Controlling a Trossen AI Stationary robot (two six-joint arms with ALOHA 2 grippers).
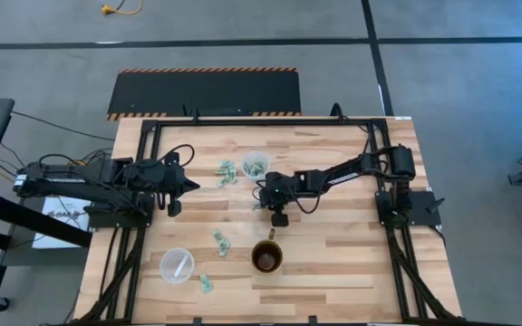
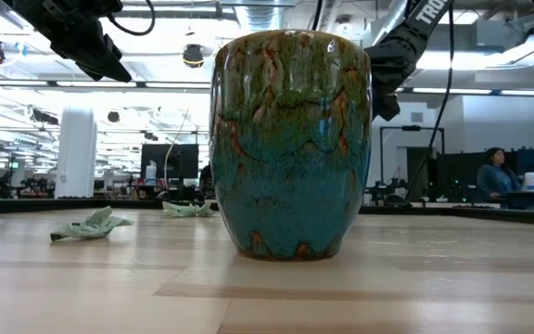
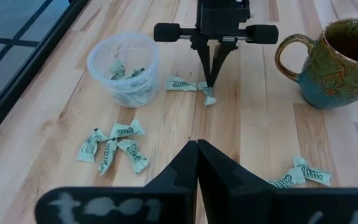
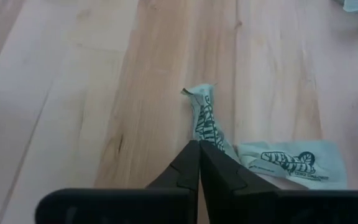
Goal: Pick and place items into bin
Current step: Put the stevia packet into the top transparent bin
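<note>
right gripper [image 3: 211, 83]: down at the tabletop near the middle of the table, fingers pressed together on the end of a green-and-white wrapper [image 4: 206, 121]. Looks like a pinch on the crumpled tail, which is probably the only bit that sticks up enough to grab.

second wrapper [image 4: 291, 162]: lying flat just beside the pinched one, touching or nearly. It's close enough that it could get dragged along when the arm lifts, my guess anyway.

left gripper [image 3: 197, 148]: parked over the left side of the table, fingers pressed together, nothing in them. Seems to be waiting its turn.

bin [image 3: 123, 68]: clear plastic cup just beside the right gripper, on the far side of the table, already has a few wrappers in it. Short hop from the pick spot, so the drop should be easy.

loose cluster [image 3: 112, 145]: several wrappers on the wood between the bin and the left arm, not yet collected.

other strays [image 1: 218, 239]: one or two more toward the near side, plus one by the near edge [image 1: 206, 283].

mug [image 1: 266, 257]: glazed teal-and-brown, upright, near-middle of the table, not part of the job.

second clear cup [image 1: 177, 264]: near-left. Can't tell what's in it.

progress: early-to-middle, I'd say. Plenty of pieces are still out.
</note>
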